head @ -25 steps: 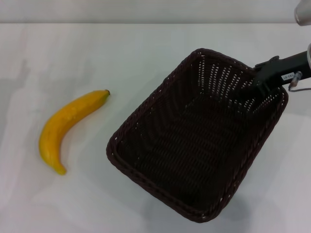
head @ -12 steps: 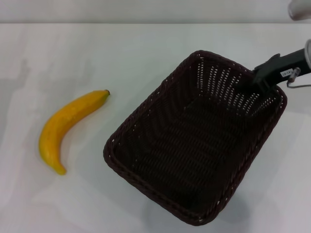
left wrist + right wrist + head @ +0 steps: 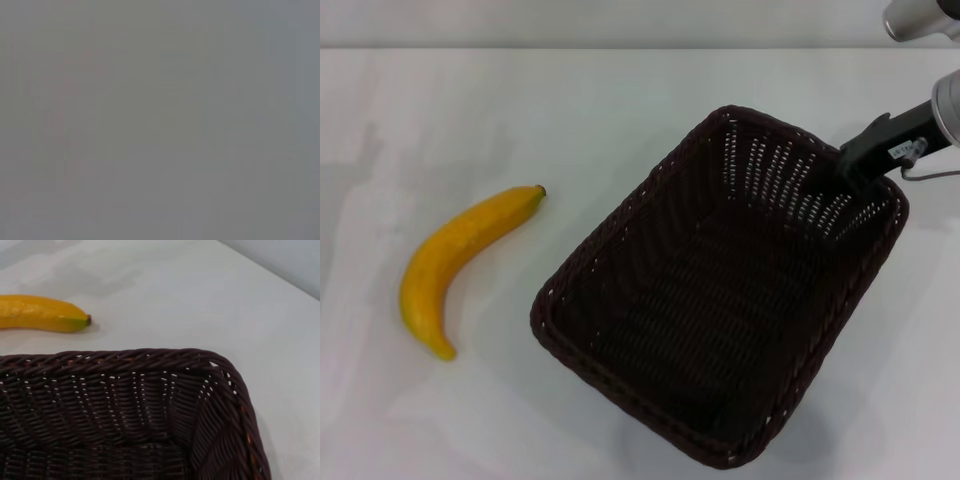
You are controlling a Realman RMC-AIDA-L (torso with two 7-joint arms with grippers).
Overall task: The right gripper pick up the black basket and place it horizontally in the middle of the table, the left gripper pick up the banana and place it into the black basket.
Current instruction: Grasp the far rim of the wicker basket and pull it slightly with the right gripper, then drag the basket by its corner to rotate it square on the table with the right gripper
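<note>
The black basket sits skewed on the right half of the white table, with nothing inside it. My right gripper is at the basket's far right corner and shut on the braided rim; its fingertips blend into the dark weave. In the right wrist view, the basket's rim fills the lower part. The banana lies on the table left of the basket, its dark stem tip pointing toward the basket, and it does not touch it. The banana also shows beyond the rim in the right wrist view. My left gripper is out of view.
The table's far edge runs along the top of the head view against a pale wall. The left wrist view is a plain grey field with nothing to make out. Bare tabletop lies between banana and basket.
The right gripper has drawn slightly to the left with the rim in it. The basket has shifted with it, its near left corner sliding a little left. The banana has stayed put.
</note>
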